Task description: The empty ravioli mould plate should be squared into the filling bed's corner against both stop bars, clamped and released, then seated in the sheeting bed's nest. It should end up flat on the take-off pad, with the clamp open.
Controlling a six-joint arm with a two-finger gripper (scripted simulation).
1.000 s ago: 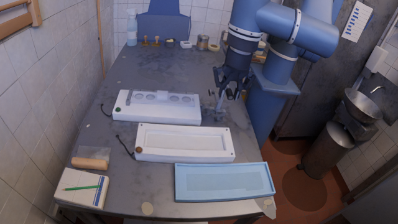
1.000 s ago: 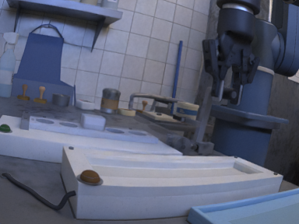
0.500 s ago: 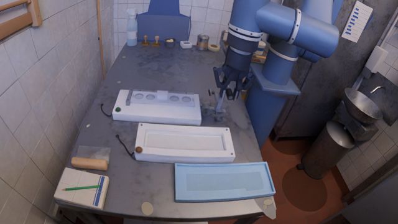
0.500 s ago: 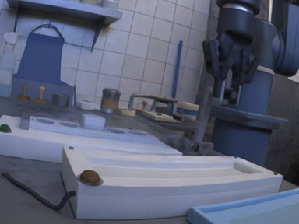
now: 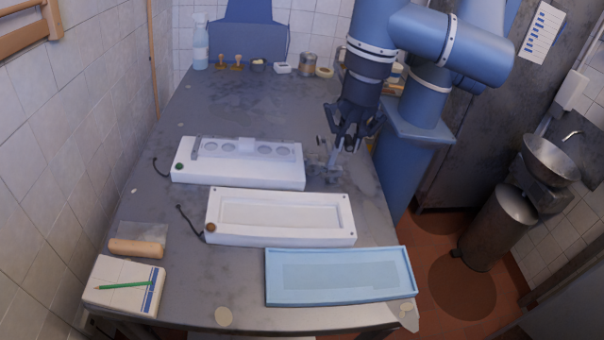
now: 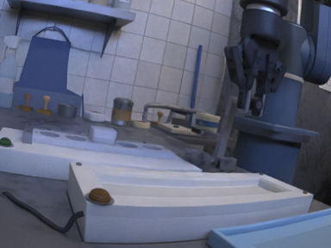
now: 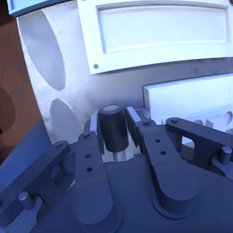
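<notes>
The clamp lever's dark cylindrical knob (image 7: 113, 126) stands between my fingers, at the top of the lever (image 5: 336, 153) that rises from its base at the right end of the filling bed (image 5: 238, 163). The mould plate (image 5: 245, 148), pale grey with round cavities, lies on that bed against the stop bar at its left end. The sheeting bed (image 5: 281, 216) with its empty recessed nest sits in front of it, and the light blue take-off pad (image 5: 339, 275) lies nearest the table's front edge. My gripper (image 7: 112, 127) is closing around the knob and is still open.
The table's right edge (image 5: 377, 189) runs just beside the clamp, with the arm's base behind it. A notepad with a pencil (image 5: 125, 284) and a scraper (image 5: 137, 245) lie front left. Jars, stamps and a spray bottle (image 5: 200, 42) line the back wall.
</notes>
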